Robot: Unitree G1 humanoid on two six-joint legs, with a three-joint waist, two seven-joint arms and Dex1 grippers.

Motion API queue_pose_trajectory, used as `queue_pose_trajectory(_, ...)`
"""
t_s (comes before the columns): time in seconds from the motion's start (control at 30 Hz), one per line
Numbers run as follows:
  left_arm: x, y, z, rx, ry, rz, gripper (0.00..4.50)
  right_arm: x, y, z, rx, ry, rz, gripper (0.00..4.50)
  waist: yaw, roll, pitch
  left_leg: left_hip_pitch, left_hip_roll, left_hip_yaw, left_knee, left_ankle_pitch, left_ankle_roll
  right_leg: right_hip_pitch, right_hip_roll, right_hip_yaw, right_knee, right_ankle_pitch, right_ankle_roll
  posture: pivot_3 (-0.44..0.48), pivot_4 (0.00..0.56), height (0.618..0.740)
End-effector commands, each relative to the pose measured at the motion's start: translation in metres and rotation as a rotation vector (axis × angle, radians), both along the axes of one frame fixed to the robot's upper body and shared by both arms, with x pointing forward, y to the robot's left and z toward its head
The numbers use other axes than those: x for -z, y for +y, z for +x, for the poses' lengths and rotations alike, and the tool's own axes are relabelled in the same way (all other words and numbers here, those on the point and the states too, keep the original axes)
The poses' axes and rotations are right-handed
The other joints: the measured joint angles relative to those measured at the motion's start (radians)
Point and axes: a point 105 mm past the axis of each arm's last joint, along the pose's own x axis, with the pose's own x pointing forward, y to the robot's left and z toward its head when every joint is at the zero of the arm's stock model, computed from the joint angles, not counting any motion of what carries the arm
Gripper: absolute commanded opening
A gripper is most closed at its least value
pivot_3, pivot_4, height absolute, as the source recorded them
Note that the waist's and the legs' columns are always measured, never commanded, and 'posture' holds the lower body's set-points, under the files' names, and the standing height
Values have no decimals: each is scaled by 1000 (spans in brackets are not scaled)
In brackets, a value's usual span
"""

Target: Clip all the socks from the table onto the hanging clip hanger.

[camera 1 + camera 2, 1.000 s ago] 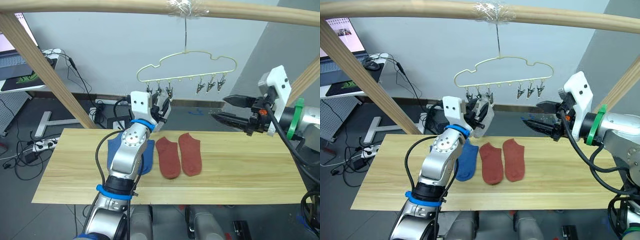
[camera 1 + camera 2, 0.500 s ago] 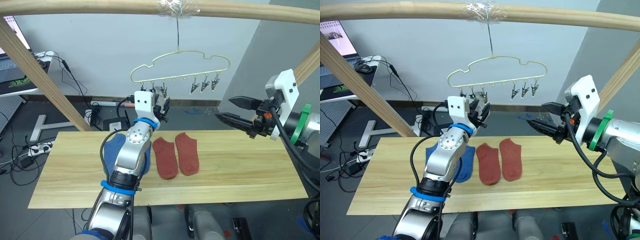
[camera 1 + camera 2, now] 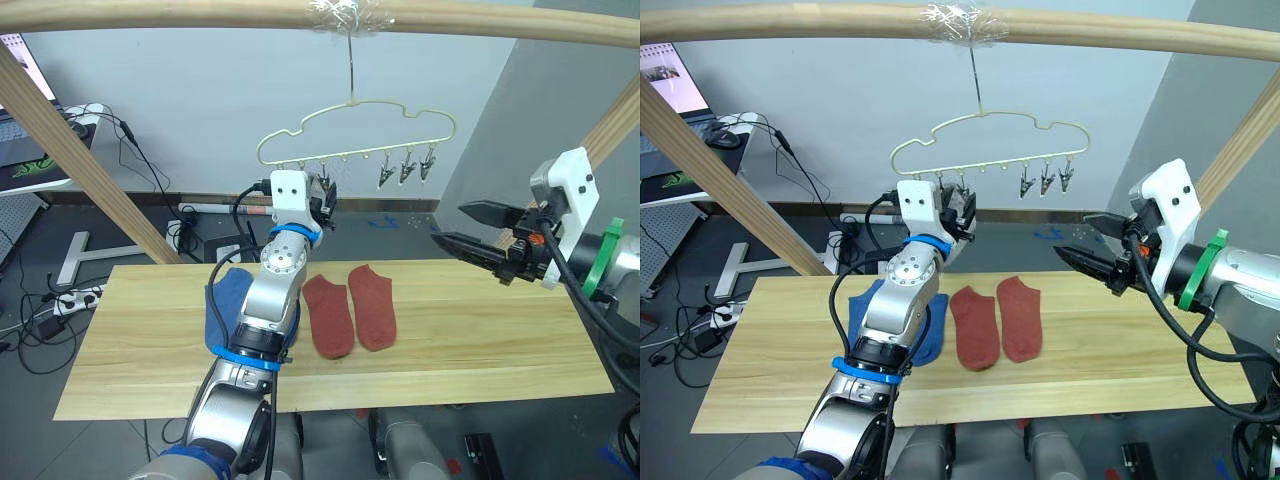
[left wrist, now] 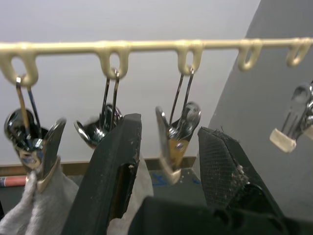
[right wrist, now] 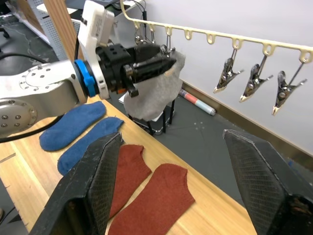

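The table [image 3: 480, 340] is lying below the clip hanger [image 3: 350, 130], which is hanging by its hook from a pale wooden pole [image 3: 200, 12]. On the table, under the hanger, two rust-red socks [image 3: 350, 310] are lying side by side, and two blue socks [image 5: 78, 129] are lying just beside them on the robot's left. Two light grey socks [image 5: 156, 90] are hanging from clips at the hanger's left end.

The left gripper [image 4: 168, 166] is reaching up to the hanger's left clips, its fingers standing apart on either side of one empty metal clip [image 4: 173, 142], with a grey sock hanging in the clip just beside it. The right gripper [image 3: 470, 228] is hovering to the right of the hanger, above the table, with its fingers spread wide and gripping nothing. Three empty clips [image 5: 254, 83] are hanging at the hanger's right end.
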Motion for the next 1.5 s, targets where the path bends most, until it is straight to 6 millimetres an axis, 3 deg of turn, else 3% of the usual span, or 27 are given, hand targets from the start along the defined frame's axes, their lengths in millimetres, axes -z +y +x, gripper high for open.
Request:
queue_pose_trajectory(0.03,-17,1,0,-11,-63,-13,2142,-11,0,-5,2,-58,7,3469,-1,0,0,0,0,0,0,0,0,0,0,0,0,0,0,-99,216,740)
queue_pose_trajectory(0.93,-25,-9,8,10,-64,-62,2142,-9,-1,-8,28,-40,22,3469,-5,0,0,0,0,0,0,0,0,0,0,0,-2,-3,4,-130,208,740)
queue_pose_trajectory(1.03,-25,-10,8,17,-64,-59,1552,-9,-1,-9,31,-38,25,3496,-7,0,0,0,0,0,0,0,0,0,0,0,-2,-3,4,-130,209,740)
queue_pose_trajectory(1.13,-26,-11,8,20,-67,-56,673,-9,-1,-9,34,-34,26,3496,-8,0,0,0,0,0,0,0,0,0,0,0,-2,-3,4,-130,211,740)
queue_pose_trajectory(1.23,-27,-11,8,20,-69,-56,193,-8,-1,-9,35,-32,29,3496,-10,0,0,0,0,0,0,0,0,0,0,0,-2,-3,5,-127,211,740)
queue_pose_trajectory(1.4,-25,-12,9,45,-32,-97,64,-6,-1,-7,36,-20,31,3496,-13,0,0,0,0,0,0,0,0,0,0,0,-2,-3,5,-115,207,740)
queue_pose_trajectory(1.5,-24,-12,9,107,41,-189,64,12,6,-1,30,36,-19,3496,-17,0,0,0,0,0,0,0,0,0,0,0,-2,-3,5,-116,205,740)
